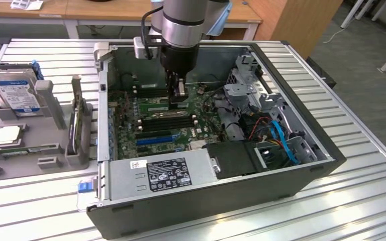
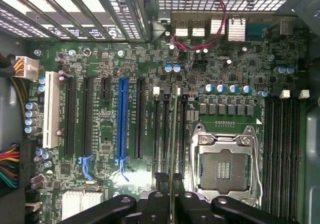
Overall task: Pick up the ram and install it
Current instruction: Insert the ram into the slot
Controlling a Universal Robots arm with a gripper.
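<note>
My gripper (image 2: 172,202) is clamped on the ram (image 2: 173,134). The two fingers pinch its flat faces, so from the wrist I see the stick edge-on as one thin line running away from me. I hold it this way so that its long edge lies along the memory slots (image 2: 166,129), the narrow black channels just beside the empty processor socket (image 2: 223,160). The stick sits over one of the middle channels of that group. I cannot tell whether its lower edge is touching the slot or hanging just above it.

In the exterior view, my arm reaches straight down into the open computer case (image 1: 317,165), and the gripper (image 1: 178,94) is low over the motherboard (image 1: 179,131), toward the far side of the case.

It is tight around me. The socket's metal frame is just beside the slot group, with a second bank of memory slots (image 2: 282,134) beyond it. On the other side stand the expansion slots, among them the long blue one (image 2: 122,119). The power supply (image 1: 163,173) closes off the near side of the case. The drive cage and blue cables (image 1: 283,138) fill the exterior view's right.

Outside the case, on the exterior view's left, a grey fixture (image 1: 18,168) carries a hard drive (image 1: 15,93), a square processor chip (image 1: 8,134) and an upright card (image 1: 79,125). All of these are well apart from me.
</note>
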